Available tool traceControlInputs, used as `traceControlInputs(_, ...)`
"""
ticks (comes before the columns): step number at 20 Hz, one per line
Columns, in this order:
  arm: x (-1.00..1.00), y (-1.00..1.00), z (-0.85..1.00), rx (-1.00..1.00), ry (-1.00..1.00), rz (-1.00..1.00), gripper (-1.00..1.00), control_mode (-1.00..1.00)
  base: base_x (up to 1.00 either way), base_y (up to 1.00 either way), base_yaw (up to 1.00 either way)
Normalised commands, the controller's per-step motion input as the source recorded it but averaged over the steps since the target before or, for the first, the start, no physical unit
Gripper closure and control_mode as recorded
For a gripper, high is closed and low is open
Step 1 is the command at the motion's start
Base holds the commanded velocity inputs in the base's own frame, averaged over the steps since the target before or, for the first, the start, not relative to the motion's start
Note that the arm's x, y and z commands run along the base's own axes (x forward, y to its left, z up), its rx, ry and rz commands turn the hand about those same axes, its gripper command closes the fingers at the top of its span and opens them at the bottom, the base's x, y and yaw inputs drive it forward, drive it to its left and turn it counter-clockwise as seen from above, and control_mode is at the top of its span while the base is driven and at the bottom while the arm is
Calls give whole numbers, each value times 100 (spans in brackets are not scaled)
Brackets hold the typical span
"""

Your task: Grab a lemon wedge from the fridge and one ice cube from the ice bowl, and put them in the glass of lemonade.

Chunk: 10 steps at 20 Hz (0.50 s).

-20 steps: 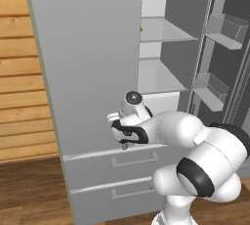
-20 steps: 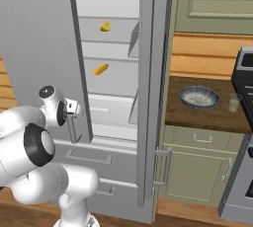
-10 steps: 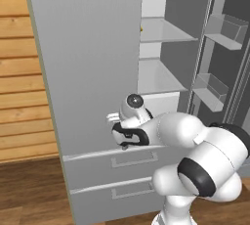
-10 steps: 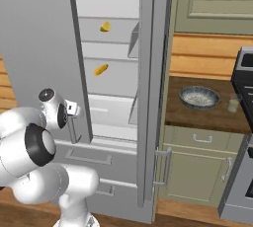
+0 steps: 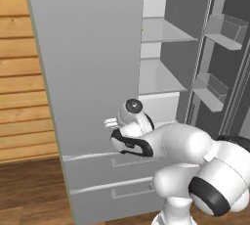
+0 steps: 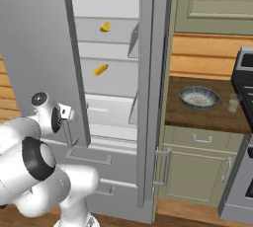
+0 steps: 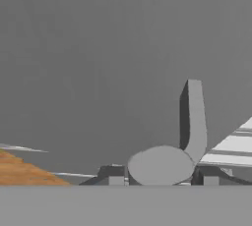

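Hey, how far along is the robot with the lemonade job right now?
Early. Done: the fridge stands partly open. In hand: the claw sits around the bar handle of the left door, holding no lemon. Left: swing the door wider, take the lemon wedge off its shelf, pick an ice cube from the ice bowl, and drop both into the glass of lemonade.

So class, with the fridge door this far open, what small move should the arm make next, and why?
Probably keep hold of the door handle and swing the door wider: the fridge is only partly open, and the lemon wedge sits on an upper shelf, above the fingers.
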Motion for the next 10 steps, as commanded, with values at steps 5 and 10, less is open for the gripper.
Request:
traceControlInputs(5,-93,100,1,0,0,11,100,-100,0,0,0)
traceControlInputs(10,-96,100,25,0,0,12,100,-100,0,0,0)
